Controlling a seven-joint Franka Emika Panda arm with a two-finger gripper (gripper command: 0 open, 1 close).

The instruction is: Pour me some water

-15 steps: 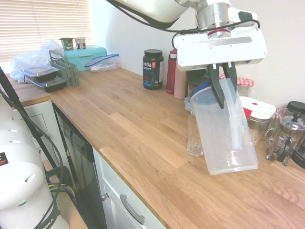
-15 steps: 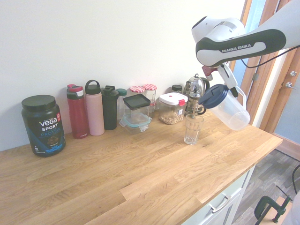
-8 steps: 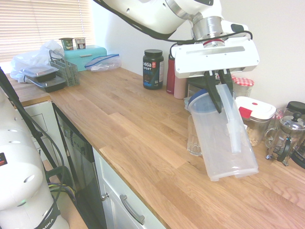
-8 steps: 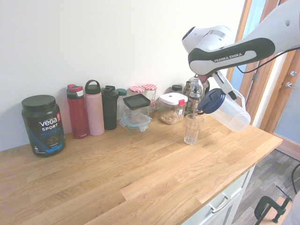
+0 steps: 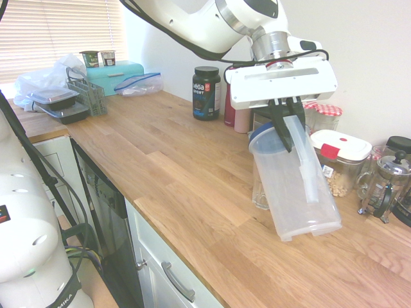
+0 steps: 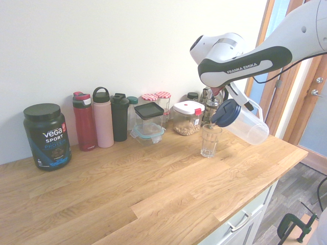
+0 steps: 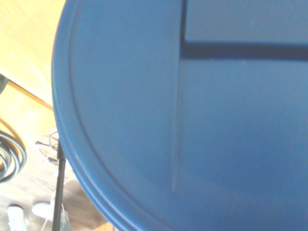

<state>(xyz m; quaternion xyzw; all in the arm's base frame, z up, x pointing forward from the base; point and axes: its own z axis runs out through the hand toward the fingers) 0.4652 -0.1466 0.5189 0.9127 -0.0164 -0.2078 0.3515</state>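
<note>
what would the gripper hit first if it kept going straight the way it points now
Probably the light wooden counter, met first by the base of the clear, blue-lidded plastic pitcher the gripper holds; depth is unclear.

On the black tub (image 6: 47, 137), standing at the back edge of the desk (image 6: 148, 189), I read "Vega Sport Protein", the last word in blue; my own arm (image 6: 245, 64) carries "FRANKA EMIKA" along its dark stripe, and the white base (image 5: 38, 256) of me shows "MIKA" low down, beyond the desk's front edge
</note>
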